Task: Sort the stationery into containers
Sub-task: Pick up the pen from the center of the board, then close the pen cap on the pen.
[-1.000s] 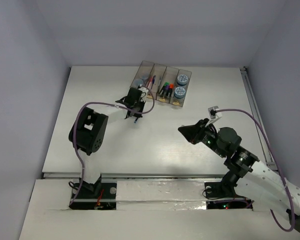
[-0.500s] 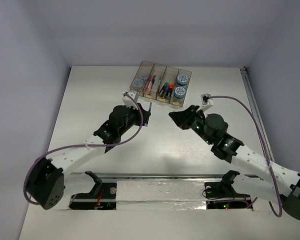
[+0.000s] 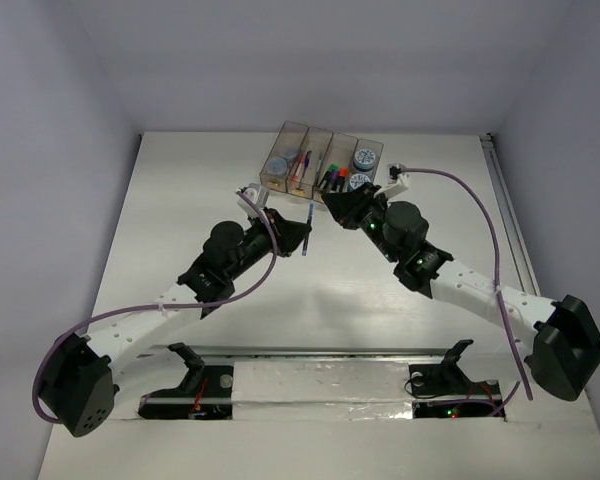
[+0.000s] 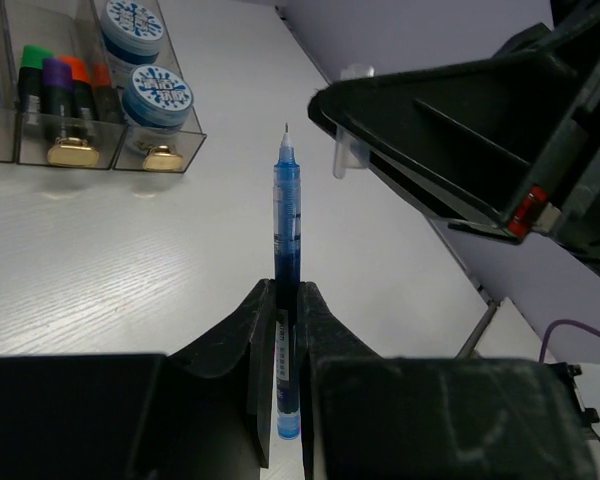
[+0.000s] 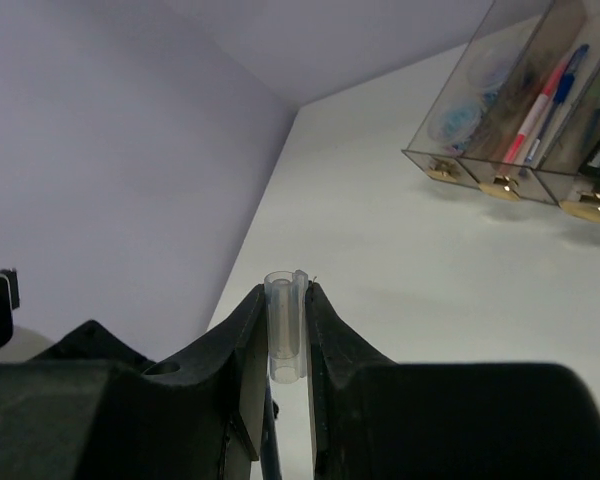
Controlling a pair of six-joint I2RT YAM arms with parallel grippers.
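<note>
Left wrist: blue pen (image 4: 286,200) gripped by left pincer (image 4: 287,292), nib exposed; clear cap (image 5: 286,335) clamped in right pincer (image 5: 285,298), likely for capping before binning.

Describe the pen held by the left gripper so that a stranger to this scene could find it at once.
Find the row of smoky bins at the far side of the white table. Just before it, the left gripper clamps a thin blue pen with a bare tip. The other pens lie inside a bin; only this one is outside.
</note>
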